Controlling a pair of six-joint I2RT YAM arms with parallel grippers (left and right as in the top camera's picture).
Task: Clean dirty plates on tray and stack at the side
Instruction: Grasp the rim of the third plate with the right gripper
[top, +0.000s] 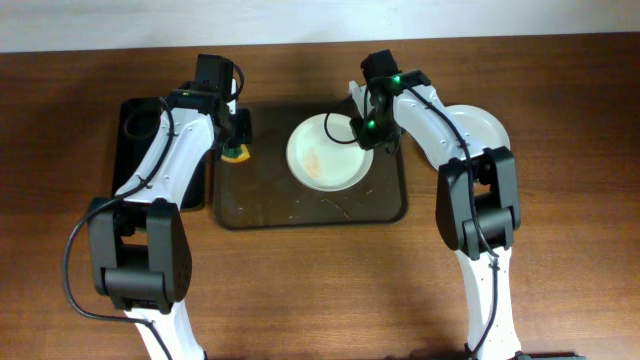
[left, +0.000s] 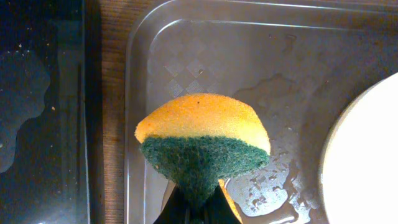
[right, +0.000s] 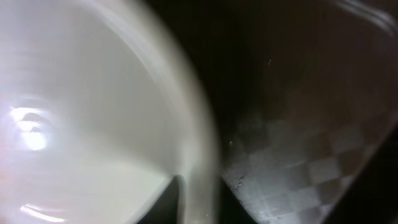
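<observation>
The left gripper (left: 199, 210) squeezes a soft sponge (left: 202, 140), yellow on top and scratchy green below. The right gripper (right: 199, 200) is closing on the rim of the smooth, round white plate (top: 322, 152), which lies under it on the wet brown tray (top: 310, 212).

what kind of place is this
Probably a robotics lab bench staged for dishwashing practice: a wooden table, a brown tray holding a smeared plate, and a sponge in the left pincer.

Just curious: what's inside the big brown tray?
One white plate with an orange smear, the right hand closing on its rim, plus water drops. The left hand holds a sponge over the tray. Beneath the plate is hidden.
</observation>
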